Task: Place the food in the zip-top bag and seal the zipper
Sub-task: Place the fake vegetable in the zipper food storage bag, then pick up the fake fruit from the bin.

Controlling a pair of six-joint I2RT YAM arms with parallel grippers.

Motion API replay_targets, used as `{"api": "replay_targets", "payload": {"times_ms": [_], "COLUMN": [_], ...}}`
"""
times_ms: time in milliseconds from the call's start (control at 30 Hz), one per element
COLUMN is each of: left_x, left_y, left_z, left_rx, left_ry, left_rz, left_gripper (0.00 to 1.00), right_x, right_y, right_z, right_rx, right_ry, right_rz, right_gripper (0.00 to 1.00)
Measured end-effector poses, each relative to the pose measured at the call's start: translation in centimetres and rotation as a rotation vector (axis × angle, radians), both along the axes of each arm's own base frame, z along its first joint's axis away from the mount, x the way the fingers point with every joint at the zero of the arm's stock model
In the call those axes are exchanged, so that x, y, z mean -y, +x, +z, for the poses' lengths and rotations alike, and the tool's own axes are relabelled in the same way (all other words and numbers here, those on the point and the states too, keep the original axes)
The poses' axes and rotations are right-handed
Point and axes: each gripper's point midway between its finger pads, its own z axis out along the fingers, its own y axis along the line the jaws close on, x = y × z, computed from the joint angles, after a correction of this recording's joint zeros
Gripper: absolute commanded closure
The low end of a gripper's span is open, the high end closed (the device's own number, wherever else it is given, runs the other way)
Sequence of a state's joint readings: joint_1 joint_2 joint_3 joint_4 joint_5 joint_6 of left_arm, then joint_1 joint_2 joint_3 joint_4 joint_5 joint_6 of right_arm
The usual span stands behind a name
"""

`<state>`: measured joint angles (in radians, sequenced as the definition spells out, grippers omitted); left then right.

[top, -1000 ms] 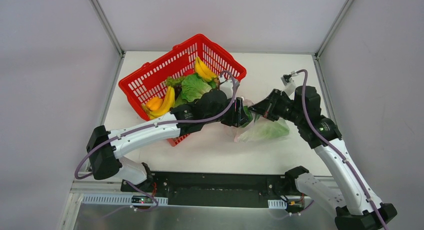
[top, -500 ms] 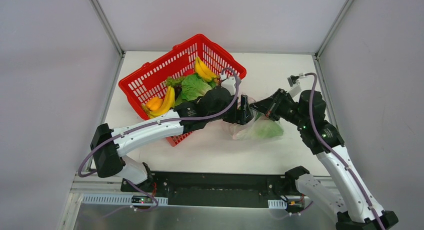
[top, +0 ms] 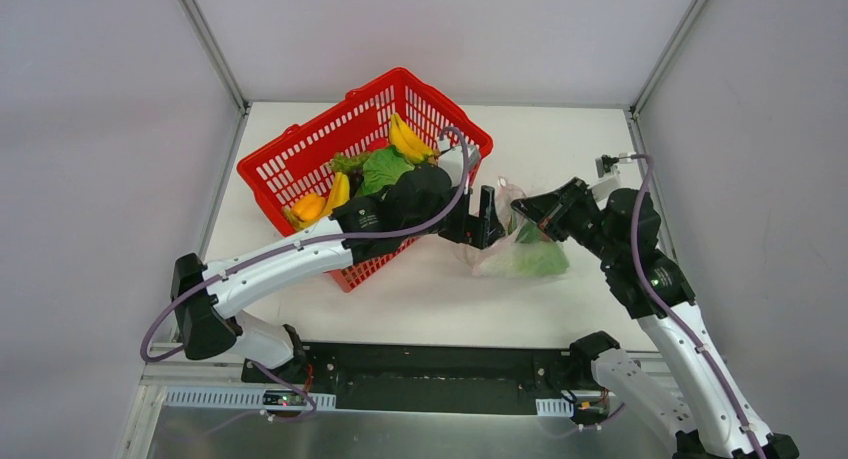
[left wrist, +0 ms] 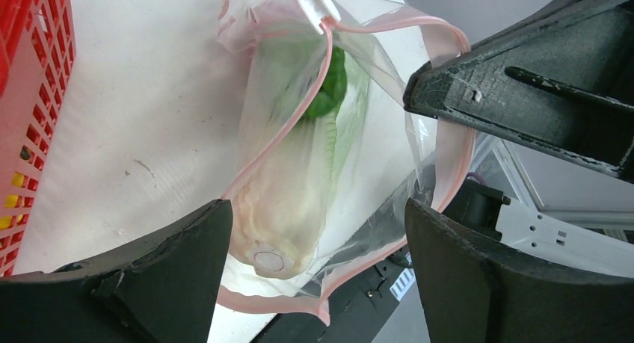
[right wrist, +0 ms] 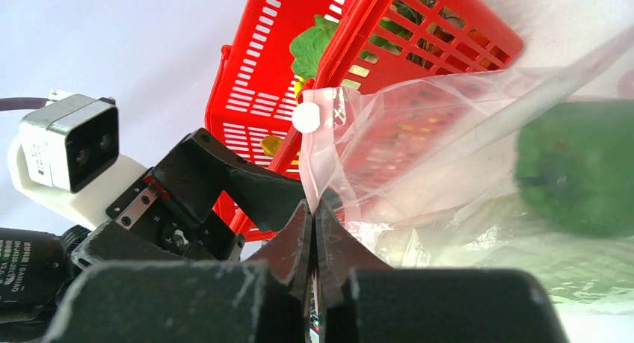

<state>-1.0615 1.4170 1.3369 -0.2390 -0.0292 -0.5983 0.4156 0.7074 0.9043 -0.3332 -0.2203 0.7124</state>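
Ahead of our left gripper (left wrist: 318, 208): bag (left wrist: 389, 156) mouth, cabbage (left wrist: 288, 201) inside, lengthwise away.
Left jaws: wide, empty.
Right gripper (right wrist: 314, 220): pinching bag rim.
Basket (top: 300, 154): nearest our left arm.

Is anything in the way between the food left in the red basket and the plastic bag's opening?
Only the left gripper is between basket and bag. The right gripper pinches the bag's zipper, holding the mouth open; only the open left gripper hangs in front of it, with a cabbage inside.
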Motion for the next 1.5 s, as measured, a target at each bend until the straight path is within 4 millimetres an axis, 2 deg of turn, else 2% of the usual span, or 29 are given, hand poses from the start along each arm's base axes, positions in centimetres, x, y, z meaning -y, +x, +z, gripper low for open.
{"api": "replay_targets", "payload": {"times_ms": [167, 333, 433, 533, 667, 800, 967, 1100, 1200, 1333, 1500], "left_x": [-1.1, -3.3, -5.4, -7.7, -11.0, -14.6, -20.1, -23.0, -24.5, -25.9, -25.7], "left_y": [-0.5, -1.1, -1.1, -0.7, 0.5, 2.6, 4.8, 5.6, 5.8, 6.1, 6.0], "left_z": [0.6, 2.9, 4.5, 5.3, 5.0, 4.3, 2.6, 1.2, -0.6, -4.1, -8.4], "left_rx": [0.016, 0.072, 0.123, 0.171, 0.206, 0.207, 0.154, 0.093, 0.017, -0.126, -0.312], "left_ry": [0.023, 0.013, 0.015, 0.047, 0.128, 0.197, 0.282, 0.345, 0.394, 0.489, 0.564], "left_rz": [-0.011, -0.007, 0.034, 0.096, 0.186, 0.292, 0.436, 0.502, 0.515, 0.522, 0.469], "left_gripper": [0.14, 0.09, 0.02, 0.01, 0.01, 0.01, 0.01, 0.01, 0.01, 0.01, 0.01], "right_x": [-0.1, 1.3, 1.3, 0.6, 0.2, 0.0, -0.1, -0.2, -0.3, -0.4, -0.4], "right_y": [0.4, 1.1, 0.7, 0.0, -0.5, -0.9, -1.0, -1.1, -1.1, -1.1, -1.1], "right_z": [-0.1, 0.1, 0.4, 0.1, -1.1, -1.8, -1.9, -2.0, -2.2, -2.4, -2.4], "right_rx": [-0.009, 0.021, 0.052, 0.053, 0.031, 0.008, 0.003, -0.007, -0.016, -0.026, -0.029], "right_ry": [-0.026, -0.113, -0.143, -0.159, -0.166, -0.169, -0.165, -0.158, -0.153, -0.149, -0.147], "right_rz": [0.001, -0.056, -0.026, 0.040, 0.083, 0.102, 0.113, 0.117, 0.120, 0.122, 0.121], "right_gripper": [1.00, 0.99, 1.00, 1.00, 0.99, 1.00, 1.00, 1.00, 1.00, 1.00, 1.00]}}
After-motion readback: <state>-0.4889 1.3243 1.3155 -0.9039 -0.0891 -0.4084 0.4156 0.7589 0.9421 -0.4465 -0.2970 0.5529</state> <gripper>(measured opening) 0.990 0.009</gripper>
